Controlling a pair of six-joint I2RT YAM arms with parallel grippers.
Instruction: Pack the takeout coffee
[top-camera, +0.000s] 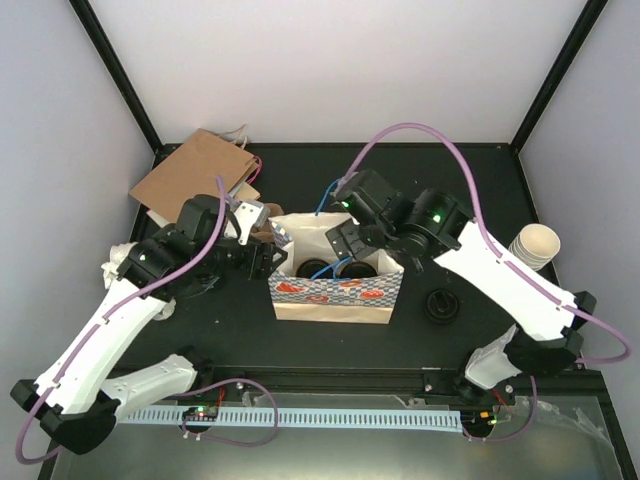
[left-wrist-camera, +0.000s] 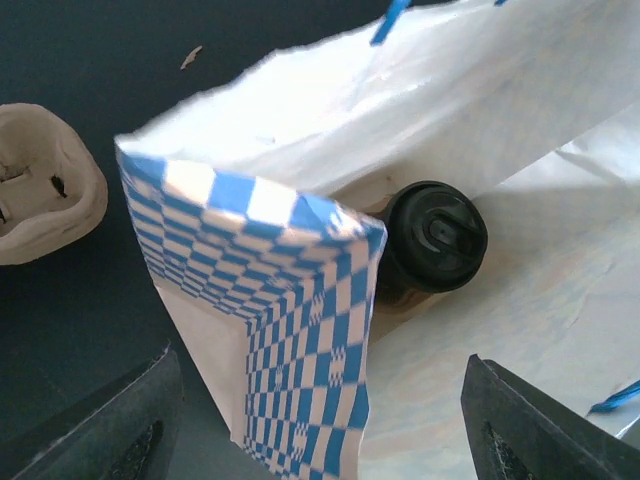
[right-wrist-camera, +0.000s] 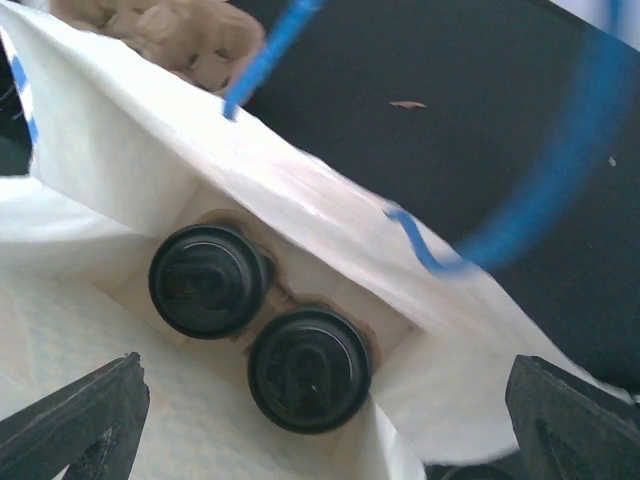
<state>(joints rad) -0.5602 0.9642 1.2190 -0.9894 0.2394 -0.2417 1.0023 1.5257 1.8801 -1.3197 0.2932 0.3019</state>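
Observation:
Two takeout coffee cups with black lids (top-camera: 318, 268) (top-camera: 355, 270) stand side by side inside the open blue-and-white checked bag (top-camera: 335, 300). In the right wrist view both lids (right-wrist-camera: 207, 280) (right-wrist-camera: 308, 368) show below the bag's white back wall. My right gripper (top-camera: 345, 240) (right-wrist-camera: 320, 430) hovers open and empty over the bag's mouth. My left gripper (top-camera: 262, 255) (left-wrist-camera: 320, 440) is open at the bag's left end, with the checked corner (left-wrist-camera: 290, 300) between its fingers (left-wrist-camera: 110, 430). One lidded cup (left-wrist-camera: 432, 240) shows there inside the bag.
A loose black lid (top-camera: 442, 305) lies on the table right of the bag. Stacked empty paper cups (top-camera: 535, 245) lie at the far right. A brown paper bag (top-camera: 195, 170) lies back left. A pulp cup carrier (left-wrist-camera: 40, 190) sits left of the bag. Blue handles (right-wrist-camera: 520, 200) arch over the bag.

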